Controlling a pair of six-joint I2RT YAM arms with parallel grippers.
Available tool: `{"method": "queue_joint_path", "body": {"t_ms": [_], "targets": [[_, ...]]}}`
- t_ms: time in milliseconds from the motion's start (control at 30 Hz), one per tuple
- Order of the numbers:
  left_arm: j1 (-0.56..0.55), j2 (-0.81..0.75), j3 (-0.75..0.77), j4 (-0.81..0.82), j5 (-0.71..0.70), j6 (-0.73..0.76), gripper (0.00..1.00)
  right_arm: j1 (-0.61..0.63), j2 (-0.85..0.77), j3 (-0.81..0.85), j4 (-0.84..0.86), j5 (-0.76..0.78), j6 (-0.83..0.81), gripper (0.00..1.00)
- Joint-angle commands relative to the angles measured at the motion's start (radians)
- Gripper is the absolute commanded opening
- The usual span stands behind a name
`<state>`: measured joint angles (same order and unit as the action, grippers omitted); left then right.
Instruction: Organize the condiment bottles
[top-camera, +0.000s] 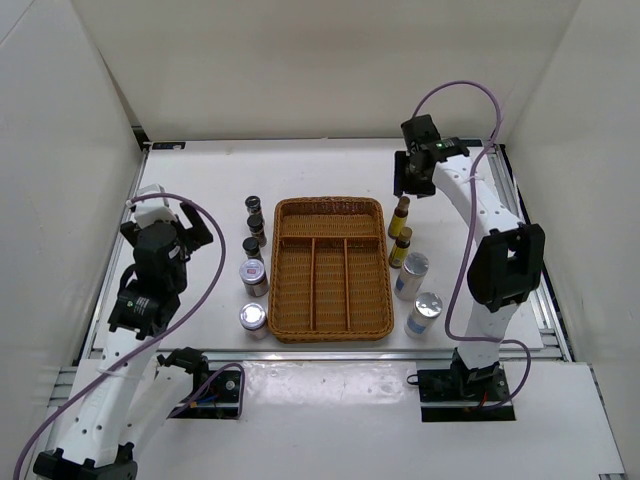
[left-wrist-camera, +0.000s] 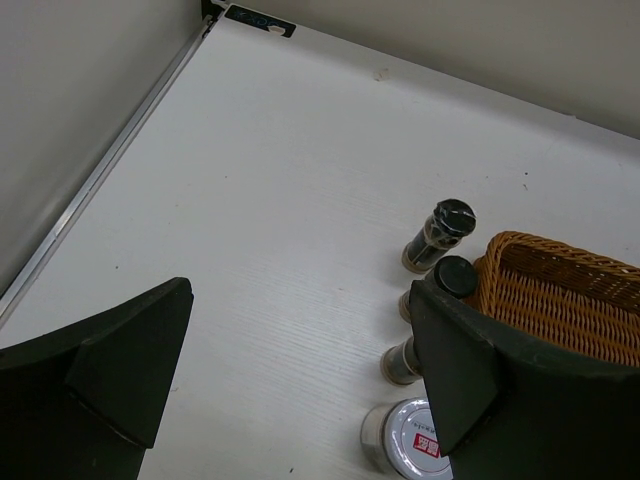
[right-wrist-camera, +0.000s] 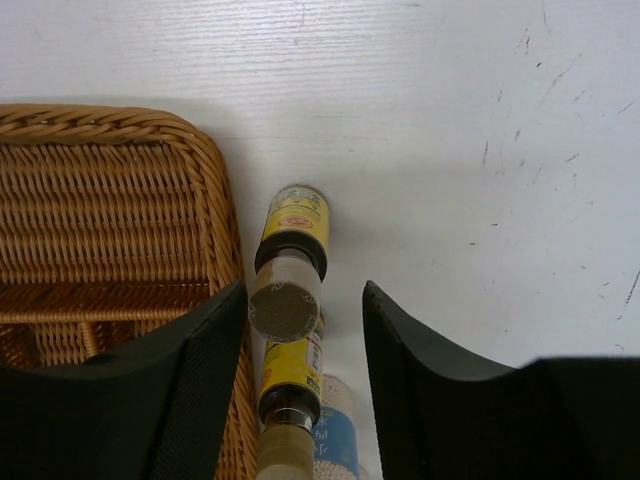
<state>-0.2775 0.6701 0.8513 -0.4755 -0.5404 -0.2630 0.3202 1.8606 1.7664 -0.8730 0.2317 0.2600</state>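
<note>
Flanking one tray (top-camera: 330, 205): three dark bottles (top-camera: 254, 205) (top-camera: 257, 226) (top-camera: 250, 246), two jars (top-camera: 254, 276) (top-camera: 253, 318), two amber (top-camera: 401, 212) (top-camera: 400, 246), two white (top-camera: 412, 275) (top-camera: 425, 313); claws (left-wrist-camera: 300, 300) (right-wrist-camera: 305, 295) spread, empty.

Brown woven wicker tray (top-camera: 330, 204), amber bottle (right-wrist-camera: 297, 218) with yellow label, red-and-white-labelled jar (left-wrist-camera: 410, 440), white table (top-camera: 330, 165)

Top camera: high at 6 o'clock edge of table (top-camera: 200, 190), looking down, whole scene. Left wrist: low, near, facing roughly 1 o'clock. Right wrist: very close, straight down on amber bottles (right-wrist-camera: 295, 225). All three share wicker tray (top-camera: 332, 268).
</note>
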Motion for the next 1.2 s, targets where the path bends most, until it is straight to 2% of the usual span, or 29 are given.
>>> {"method": "queue_joint_path", "body": {"t_ms": [0, 300, 400, 433, 633, 700, 933, 1167], "targets": [[-0.003, -0.001, -0.003, 0.02, -0.01, 0.005, 1.0, 0.005, 0.015, -0.024, -0.006, 0.024, 0.013, 0.53], [-0.003, -0.001, -0.012, 0.02, -0.01, 0.005, 1.0, 0.005, 0.045, -0.033, 0.012, -0.025, 0.022, 0.46], [-0.003, -0.001, -0.012, 0.02, -0.01, 0.005, 1.0, 0.005, 0.045, -0.033, 0.012, -0.025, 0.022, 0.33], [-0.003, -0.001, -0.012, 0.02, -0.01, 0.005, 1.0, 0.005, 0.045, -0.033, 0.012, -0.034, 0.031, 0.25], [-0.003, -0.001, -0.012, 0.02, -0.01, 0.005, 1.0, 0.035, -0.064, -0.009, 0.012, 0.058, 0.031, 0.06], [-0.003, -0.001, -0.012, 0.02, -0.01, 0.005, 1.0, 0.054, -0.115, 0.017, 0.003, 0.089, 0.003, 0.02], [-0.003, -0.001, -0.012, 0.02, -0.001, 0.015, 1.0, 0.202, -0.201, 0.157, -0.064, 0.153, -0.042, 0.0], [-0.003, -0.001, -0.012, 0.02, 0.008, 0.015, 1.0, 0.402, -0.259, 0.13, -0.096, 0.153, -0.031, 0.0]]}}
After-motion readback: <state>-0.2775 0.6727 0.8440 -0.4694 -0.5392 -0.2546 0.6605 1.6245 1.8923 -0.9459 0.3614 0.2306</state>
